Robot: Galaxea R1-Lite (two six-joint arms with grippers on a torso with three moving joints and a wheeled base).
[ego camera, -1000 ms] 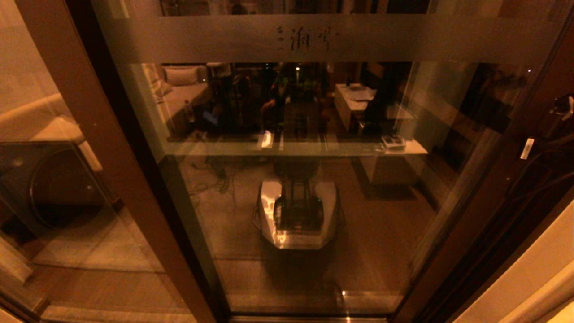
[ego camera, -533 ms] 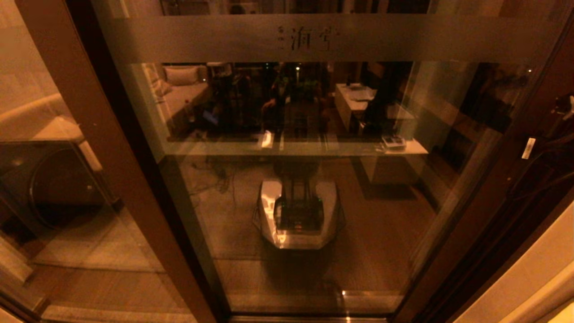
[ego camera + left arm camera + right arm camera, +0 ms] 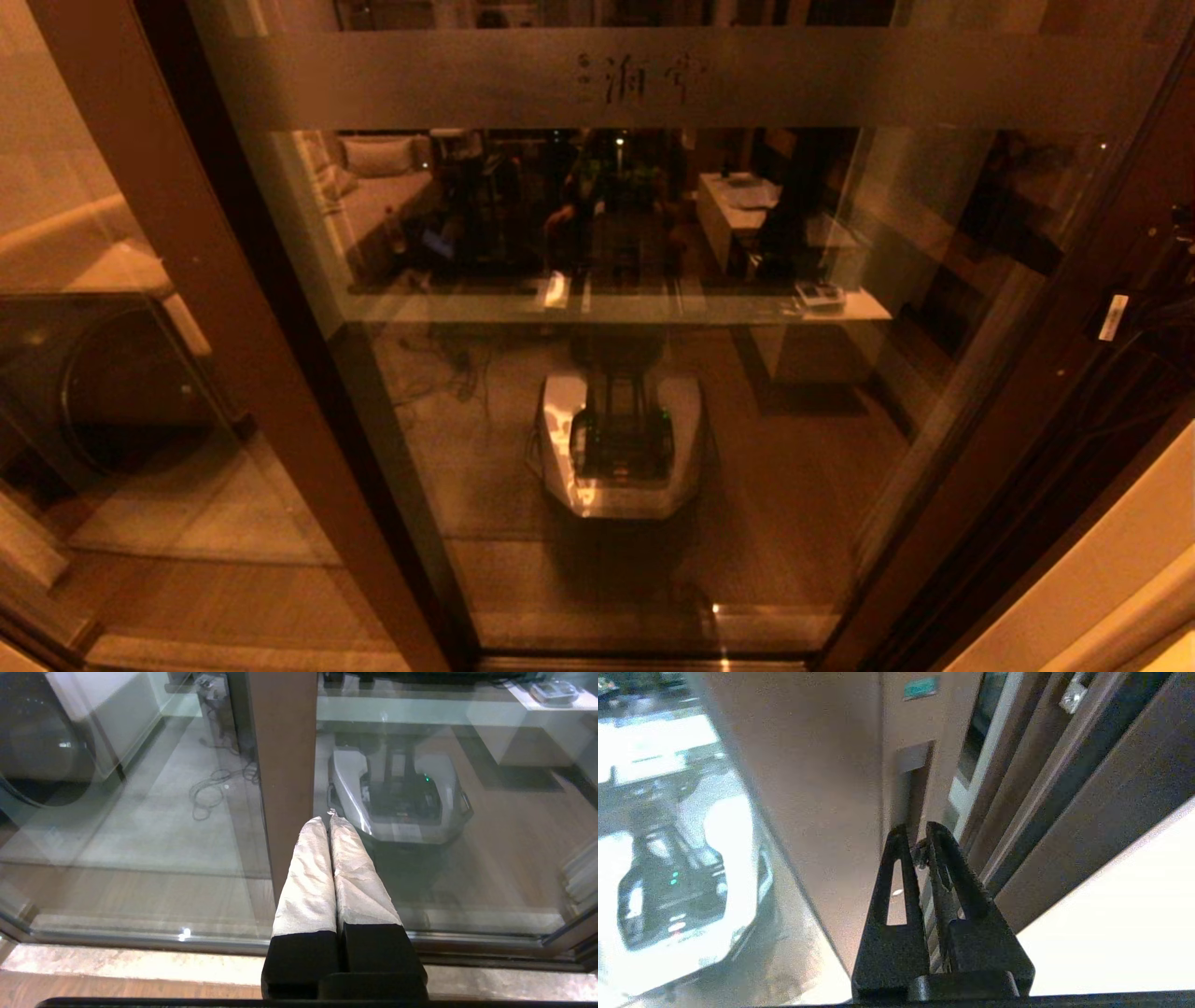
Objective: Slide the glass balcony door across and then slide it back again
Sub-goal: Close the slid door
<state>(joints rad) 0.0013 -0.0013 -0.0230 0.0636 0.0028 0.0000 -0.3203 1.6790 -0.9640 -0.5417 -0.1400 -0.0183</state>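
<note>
Glass balcony door (image 3: 653, 373) fills the space ahead of both arms, its frosted band (image 3: 672, 79) with two etched characters running across the top. The left end effector (image 3: 329, 821) has its wrapped fingers (image 3: 308, 877) pressed together, tips just short of the door's brown left frame post (image 3: 285, 765). The right end effector (image 3: 915, 835) is also closed to a narrow slit, tips right beside the recessed handle (image 3: 913, 784) in the door's right frame. A washing machine (image 3: 103, 373) sits beyond the neighbouring pane, off past the left end effector.
</note>
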